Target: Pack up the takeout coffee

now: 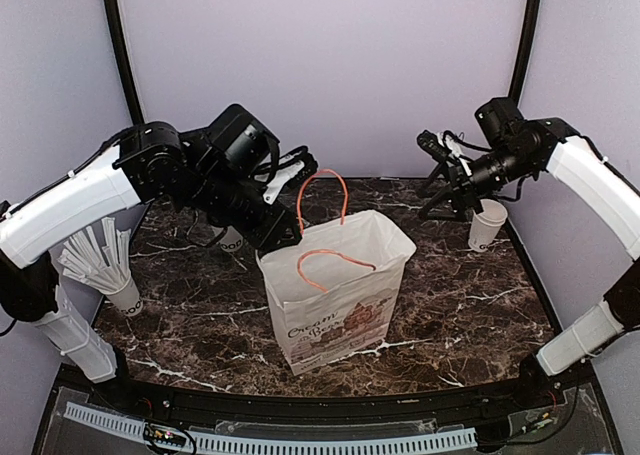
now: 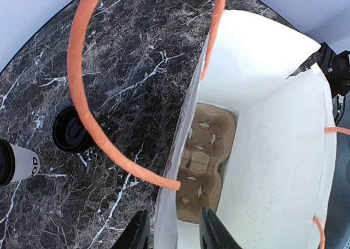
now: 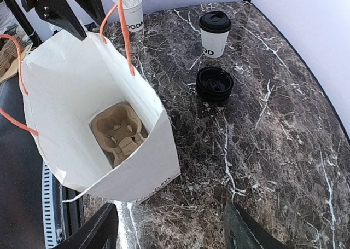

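Left wrist view: left gripper (image 2: 170, 231), unclenched astride the bag (image 2: 262, 79) wall, should pinch squarely, spreading the mouth for the takeout coffee (image 3: 214, 34); right gripper (image 3: 169, 227) released, empty

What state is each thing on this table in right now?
bag, standing, mouth open
cup tray, flat in the bag's bottom, empty
coffee, upright outside the bag, lid on
loose lid, lying flat beside the coffee
straw cup, upright, full of straws
plain cup, upright, no lid
left claw, astride the bag's rim, grip unclear
right claw, open, empty
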Controlling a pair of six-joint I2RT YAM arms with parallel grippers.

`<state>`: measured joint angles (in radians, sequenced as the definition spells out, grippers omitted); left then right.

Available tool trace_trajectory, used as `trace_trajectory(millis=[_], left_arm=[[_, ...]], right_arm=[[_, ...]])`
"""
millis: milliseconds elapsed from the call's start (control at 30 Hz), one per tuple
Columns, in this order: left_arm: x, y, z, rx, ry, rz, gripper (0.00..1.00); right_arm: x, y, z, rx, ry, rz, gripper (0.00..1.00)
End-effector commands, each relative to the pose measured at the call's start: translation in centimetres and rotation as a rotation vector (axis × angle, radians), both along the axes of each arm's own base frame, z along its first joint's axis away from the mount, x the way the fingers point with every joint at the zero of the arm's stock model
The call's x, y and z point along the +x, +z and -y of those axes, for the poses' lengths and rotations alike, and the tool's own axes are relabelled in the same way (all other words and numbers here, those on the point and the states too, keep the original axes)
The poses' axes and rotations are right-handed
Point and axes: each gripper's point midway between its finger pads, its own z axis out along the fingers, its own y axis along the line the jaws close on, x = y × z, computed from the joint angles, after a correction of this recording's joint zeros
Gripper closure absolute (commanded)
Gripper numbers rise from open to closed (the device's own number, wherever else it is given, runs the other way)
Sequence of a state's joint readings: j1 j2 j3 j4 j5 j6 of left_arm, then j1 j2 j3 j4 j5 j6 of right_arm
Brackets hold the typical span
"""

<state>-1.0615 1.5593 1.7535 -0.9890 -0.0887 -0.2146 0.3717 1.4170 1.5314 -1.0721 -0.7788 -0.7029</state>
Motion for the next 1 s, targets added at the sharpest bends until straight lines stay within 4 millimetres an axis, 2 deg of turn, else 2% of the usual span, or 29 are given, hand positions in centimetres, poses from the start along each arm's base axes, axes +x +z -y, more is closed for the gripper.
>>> trace_trajectory(millis=[0,133,200,267,367,500,667,767,867,967], left_arm=[[-0.6,0.1,-0.6,-0.035,0.022,-0.043,0.67],[-0.3,-0.8,-0.8,-0.005,0.016,-0.036,0.69],[-0.2,-1.1,-0.5,0.003,-0.006,-0.031,0.78],[0.0,-1.1,-0.1,0.008,-0.024,-0.023,0.93],[0.6,-1.2,0.7,0.025,-0.053,-0.001,1.00],[1.9,0.6,2.5,0.004,-0.098,0.082,1.00],[3.6,2.5,4.6,0.001,-0.185,0.234,1.00],[4.3,3.0,5.7,0.018,-0.213,0.319,1.00],[4.9,3.4,6.1,0.052,-0.233,0.392,1.00],[5.8,3.1,6.6,0.113,-0.234,0.474,1.00]], right_arm=[[-0.2,0.0,-2.3,-0.007,0.040,-0.010,0.33],[-0.4,-0.3,-3.2,-0.030,0.051,-0.015,0.33],[-0.4,-0.2,-3.2,-0.032,0.038,-0.021,0.34],[0.1,0.4,-3.0,-0.027,0.000,-0.031,0.35],[0.7,2.0,-2.0,-0.011,-0.038,-0.036,0.36],[2.3,3.0,0.4,0.001,-0.116,-0.042,0.36],[4.9,2.8,4.0,0.021,-0.263,-0.020,0.36],[6.7,2.7,6.4,0.029,-0.387,0.009,0.36],[9.4,2.2,9.4,0.036,-0.555,-0.010,0.36],[11.0,1.1,11.6,0.046,-0.654,-0.036,0.36]])
